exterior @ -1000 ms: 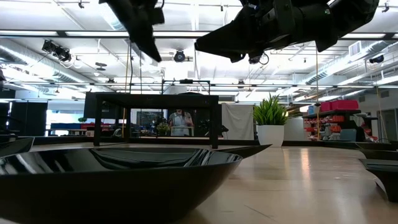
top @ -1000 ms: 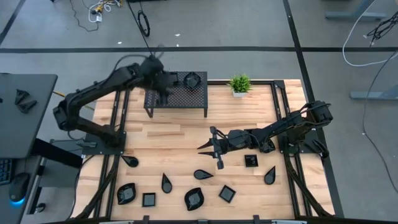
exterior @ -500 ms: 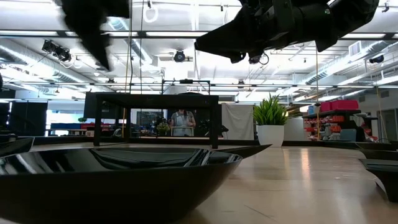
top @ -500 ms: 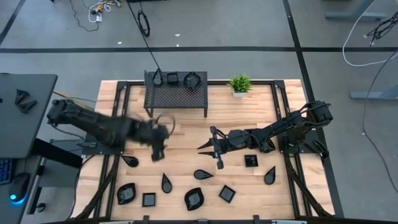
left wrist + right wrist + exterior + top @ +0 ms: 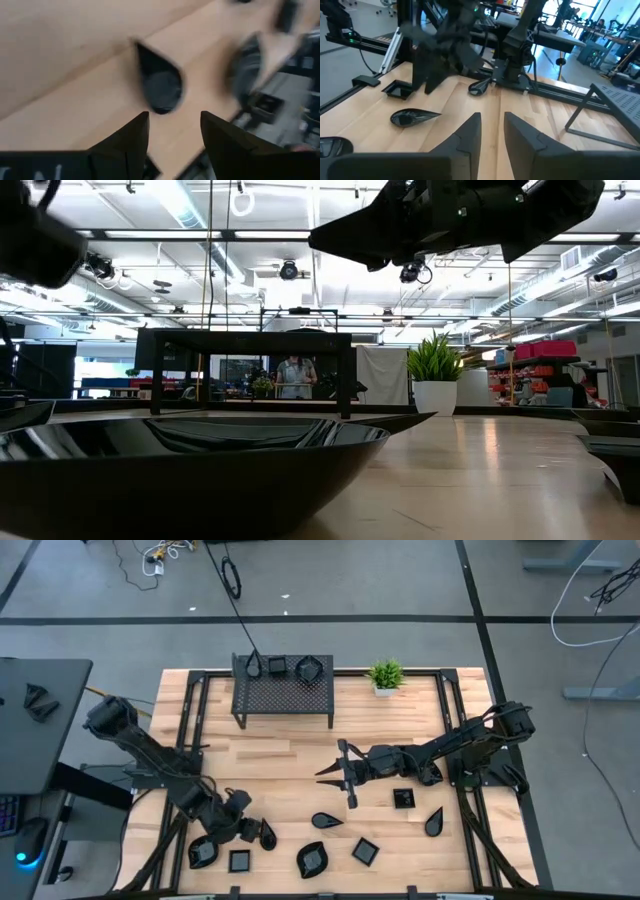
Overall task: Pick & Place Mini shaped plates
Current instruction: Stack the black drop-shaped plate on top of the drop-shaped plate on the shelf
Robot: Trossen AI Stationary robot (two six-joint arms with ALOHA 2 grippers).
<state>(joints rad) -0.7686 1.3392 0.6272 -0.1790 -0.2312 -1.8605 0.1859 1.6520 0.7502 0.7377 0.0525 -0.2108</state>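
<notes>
Left hand (image 5: 262, 833) | open, empty, over teardrop plate (image 5: 266, 834) near table's front edge (image 5: 330, 892)

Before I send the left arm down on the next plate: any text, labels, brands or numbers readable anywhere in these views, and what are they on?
No text can be read with confidence in any view.
White marks on the left gripper body at the left wrist view's lower edge: cut off and blurred, unreadable.
Red signage on the shelving far behind the table: too small to read.
Teardrop plate, black mesh rack, potted plant: no markings visible.
</notes>
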